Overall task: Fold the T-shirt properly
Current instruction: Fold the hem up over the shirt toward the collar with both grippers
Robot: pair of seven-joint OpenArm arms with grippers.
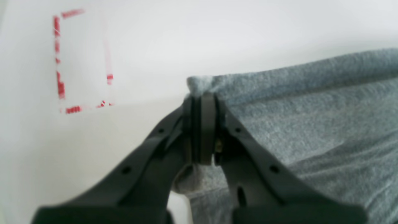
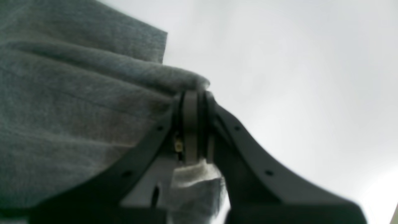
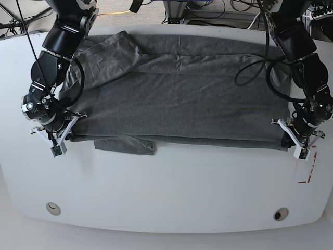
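Note:
The dark heather-grey T-shirt lies spread lengthwise across the white table, with a sleeve poking out under its near edge at the left. My left gripper is at the shirt's near right corner, shut on the fabric. The left wrist view shows its jaws pressed together on a fold of the T-shirt, with my left gripper at the cloth's corner. My right gripper pinches the near left corner. Up close, my right gripper is shut on a bunched edge of the T-shirt.
Red dashed tape marks sit on the table near the right edge, seen also as a red dashed rectangle. Two round holes lie near the table's front edge. Cables hang over the shirt's far right.

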